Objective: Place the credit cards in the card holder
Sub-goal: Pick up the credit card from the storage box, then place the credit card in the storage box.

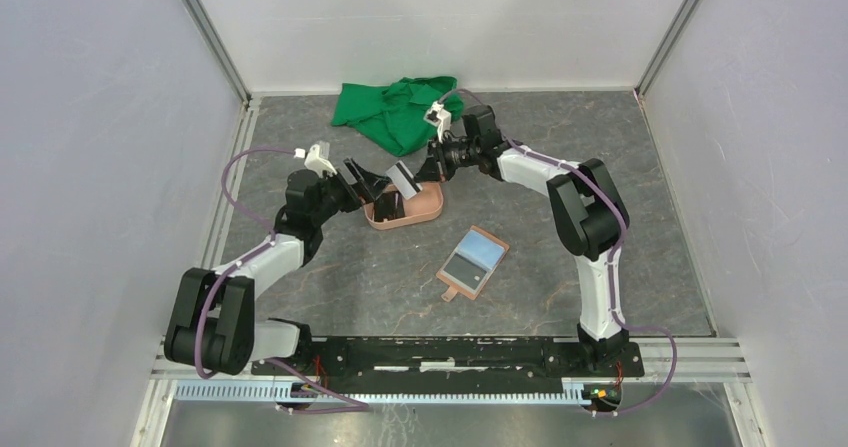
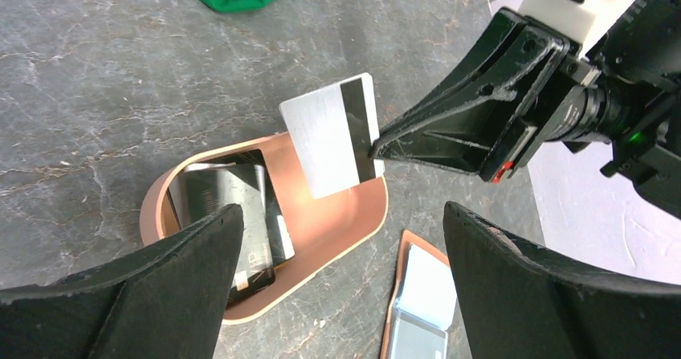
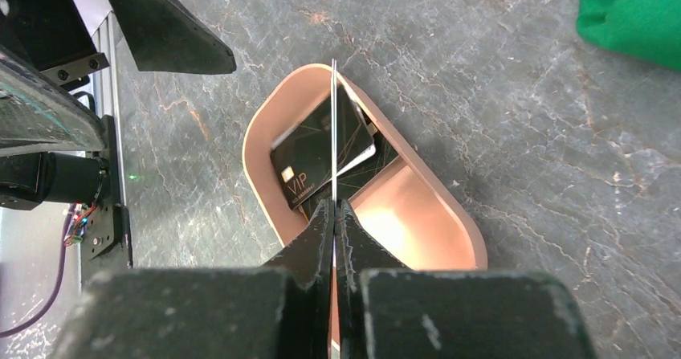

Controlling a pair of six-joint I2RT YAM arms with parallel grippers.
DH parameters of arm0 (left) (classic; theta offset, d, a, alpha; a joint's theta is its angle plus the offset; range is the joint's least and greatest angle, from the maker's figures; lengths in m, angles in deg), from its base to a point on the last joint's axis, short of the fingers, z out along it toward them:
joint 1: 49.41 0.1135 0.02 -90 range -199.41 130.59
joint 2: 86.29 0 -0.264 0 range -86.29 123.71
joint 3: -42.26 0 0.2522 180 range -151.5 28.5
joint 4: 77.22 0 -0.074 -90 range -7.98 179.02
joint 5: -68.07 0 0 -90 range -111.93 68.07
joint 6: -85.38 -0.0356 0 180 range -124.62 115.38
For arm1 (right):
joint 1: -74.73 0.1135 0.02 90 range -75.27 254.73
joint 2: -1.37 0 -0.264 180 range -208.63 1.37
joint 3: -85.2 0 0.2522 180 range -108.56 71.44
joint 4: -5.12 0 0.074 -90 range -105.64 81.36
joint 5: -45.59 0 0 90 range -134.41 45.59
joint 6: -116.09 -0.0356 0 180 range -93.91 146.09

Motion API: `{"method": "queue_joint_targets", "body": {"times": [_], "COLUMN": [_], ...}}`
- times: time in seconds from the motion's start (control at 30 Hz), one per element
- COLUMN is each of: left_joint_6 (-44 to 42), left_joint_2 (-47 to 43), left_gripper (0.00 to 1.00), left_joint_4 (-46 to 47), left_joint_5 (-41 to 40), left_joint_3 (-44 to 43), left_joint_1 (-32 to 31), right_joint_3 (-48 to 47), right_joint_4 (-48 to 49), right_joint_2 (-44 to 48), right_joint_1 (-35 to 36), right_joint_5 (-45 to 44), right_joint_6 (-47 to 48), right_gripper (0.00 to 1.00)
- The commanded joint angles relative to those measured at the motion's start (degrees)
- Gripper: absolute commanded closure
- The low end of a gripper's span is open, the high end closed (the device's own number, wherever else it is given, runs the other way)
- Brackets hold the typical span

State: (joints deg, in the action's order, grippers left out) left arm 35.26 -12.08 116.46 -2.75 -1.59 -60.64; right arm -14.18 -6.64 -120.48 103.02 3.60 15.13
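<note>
Grey marbled tabletop [image 1: 330, 267] gives open room between the salmon-pink tray [image 1: 432, 207] and the tan card holder [image 1: 473, 262], which rests open well apart from the right gripper [image 3: 333, 206], toward the arm bases. Above the tray, that gripper pinches a silver striped card [image 2: 329, 134] by one edge, upright. The left gripper [image 2: 341, 210] hangs just beside, spread wide and empty. Pickup looks complete. The next move likely calls for the left gripper closing on the card's free side to take it over. Dark cards [image 3: 321, 154] lie in the tray below.
</note>
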Motion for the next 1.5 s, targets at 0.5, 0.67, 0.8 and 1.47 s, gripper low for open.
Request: {"method": "queue_joint_targets", "body": {"times": [0.5, 0.67, 0.8, 1.47], "left_joint_6": [13.61, 17.72, 22.16, -3.11], "left_joint_2": [15.67, 19.75, 23.29, 7.78], "left_gripper": [0.11, 0.26, 0.44, 0.98], "left_joint_4": [46.67, 54.62, 58.76, 3.89], "left_joint_5": [17.87, 20.81, 23.65, 13.25], "left_joint_3": [5.24, 4.98, 3.3, -5.05], "left_joint_1": [0.51, 0.5, 0.5, -0.69], "right_joint_3": [10.73, 12.44, 12.46, 12.05], "right_joint_4": [19.79, 24.97, 25.24, -6.72], "right_joint_2": [11.82, 11.5, 11.12, 22.06], "right_joint_1": [-1.9, -1.86, -1.91, -10.83], "right_joint_5": [15.86, 17.33, 17.47, 9.12], "right_joint_6": [-11.43, -15.7, -15.92, 15.56], "right_gripper": [1.0, 1.0, 1.0, 0.42]}}
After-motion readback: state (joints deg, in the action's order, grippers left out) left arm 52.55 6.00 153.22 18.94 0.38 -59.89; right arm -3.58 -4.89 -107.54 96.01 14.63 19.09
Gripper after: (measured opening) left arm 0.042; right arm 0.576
